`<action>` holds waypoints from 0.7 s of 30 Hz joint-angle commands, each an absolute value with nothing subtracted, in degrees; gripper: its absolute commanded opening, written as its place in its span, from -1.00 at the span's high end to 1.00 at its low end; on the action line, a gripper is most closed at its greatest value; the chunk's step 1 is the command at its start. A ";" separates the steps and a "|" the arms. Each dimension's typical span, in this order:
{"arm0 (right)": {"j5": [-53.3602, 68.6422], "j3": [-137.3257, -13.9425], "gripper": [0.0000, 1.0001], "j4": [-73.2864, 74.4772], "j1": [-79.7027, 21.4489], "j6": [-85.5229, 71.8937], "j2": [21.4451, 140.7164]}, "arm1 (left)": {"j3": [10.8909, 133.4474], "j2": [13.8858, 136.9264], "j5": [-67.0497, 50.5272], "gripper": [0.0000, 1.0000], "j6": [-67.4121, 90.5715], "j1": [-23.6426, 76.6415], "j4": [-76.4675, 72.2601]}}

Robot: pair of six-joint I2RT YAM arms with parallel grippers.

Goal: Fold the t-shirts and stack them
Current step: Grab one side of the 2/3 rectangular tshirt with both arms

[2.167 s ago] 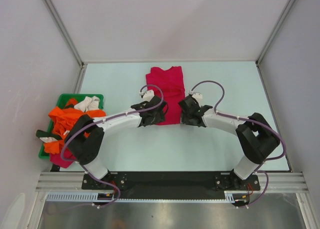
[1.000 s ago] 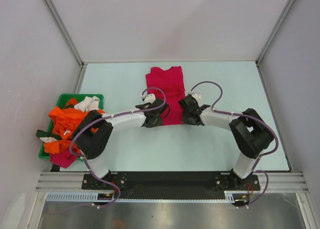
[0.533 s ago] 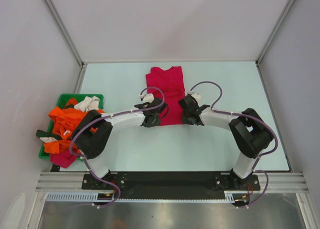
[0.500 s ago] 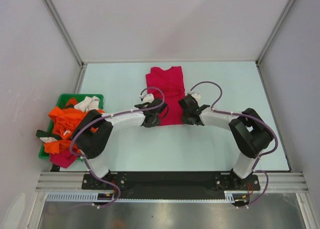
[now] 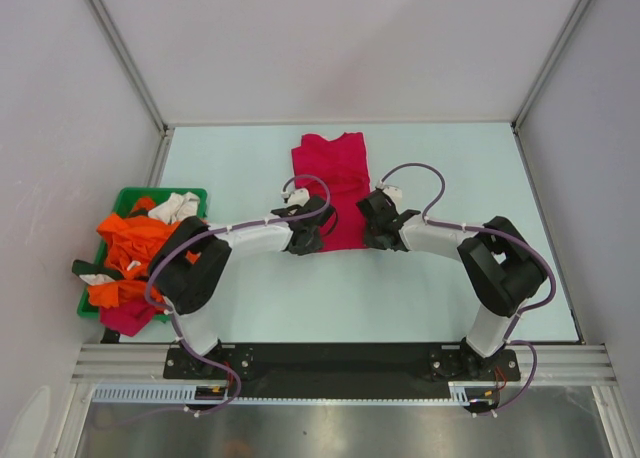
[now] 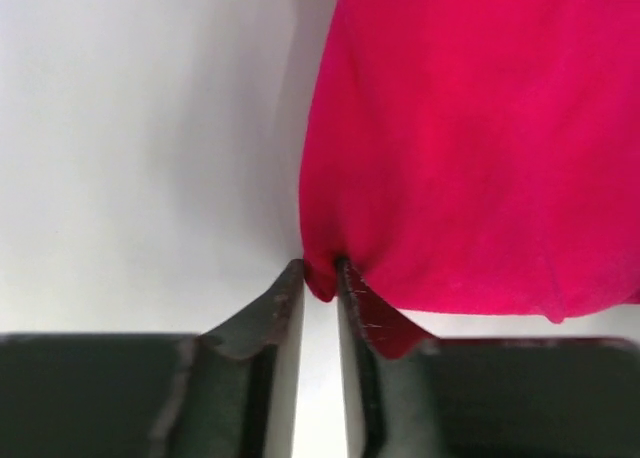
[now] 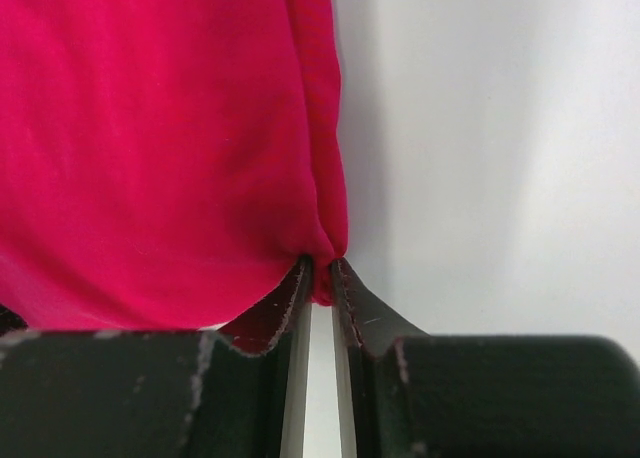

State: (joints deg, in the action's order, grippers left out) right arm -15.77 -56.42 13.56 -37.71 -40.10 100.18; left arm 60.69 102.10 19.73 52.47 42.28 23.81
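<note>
Long, narrow red t-shirt (image 5: 333,173) flat on worktop (image 5: 450,178), mid-rear. Left fingers (image 6: 270,316) pinch its near left corner; right fingers (image 7: 366,318) pinch its near right corner.

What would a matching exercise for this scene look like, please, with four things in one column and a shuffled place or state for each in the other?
1. left tool
2. right tool
3. red t-shirt
4. green bin

A. heaped with orange clothes, at the far left
B. shut on the shirt's near right corner
C. lying in the middle of the table
D. shut on the shirt's near left corner

Pairs: 1-D, 2-B, 3-C, 4-A
</note>
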 commanded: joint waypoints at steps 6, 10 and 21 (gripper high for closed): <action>-16.35 -53.00 1.00 17.58 -37.44 -40.69 101.69 | 59.86 102.93 18.46 1.00 51.42 41.66 24.00; -16.17 -51.07 1.00 17.75 -37.79 -42.27 100.73 | 57.31 100.38 17.76 1.00 50.80 41.66 22.24; -15.56 -41.32 1.00 21.53 -42.27 -48.59 90.80 | 47.73 88.78 15.91 1.00 53.87 45.17 26.98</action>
